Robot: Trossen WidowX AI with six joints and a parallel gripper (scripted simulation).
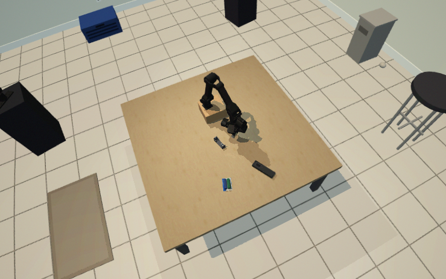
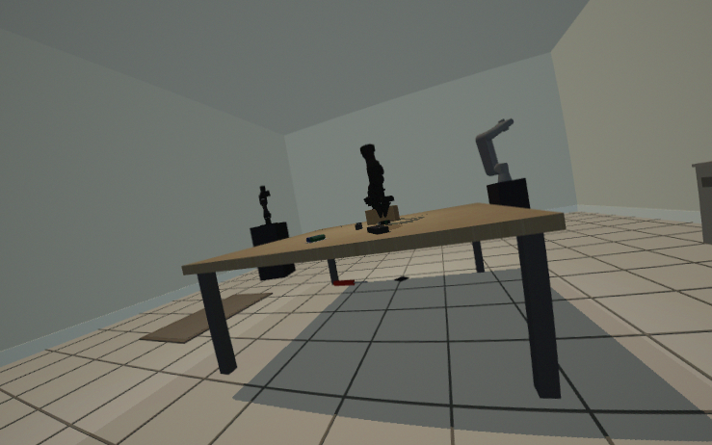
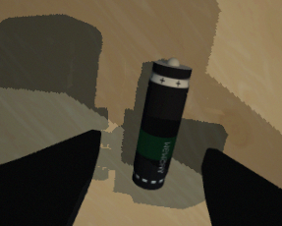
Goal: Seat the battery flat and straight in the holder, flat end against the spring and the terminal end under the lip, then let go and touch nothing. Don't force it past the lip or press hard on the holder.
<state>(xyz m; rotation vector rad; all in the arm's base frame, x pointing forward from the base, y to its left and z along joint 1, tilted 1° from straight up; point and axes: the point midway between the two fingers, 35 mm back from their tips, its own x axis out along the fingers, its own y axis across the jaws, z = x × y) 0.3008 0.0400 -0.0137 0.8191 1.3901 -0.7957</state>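
Note:
The battery lies on the table, black with a green band. In the wrist view its silver terminal end points away, tilted slightly right, and its flat end is nearer the fingers. My gripper is open above it, pointing down. One finger is on each side of the battery, with a gap on both sides; neither touches it. The small dark holder lies on the table, left of the gripper in the top view. Its spring and lip are too small to tell apart.
A black remote-like bar lies on the table toward its near right edge. A blue and green pair of cylinders lies nearer the front. The arm stands on a wooden block behind the gripper.

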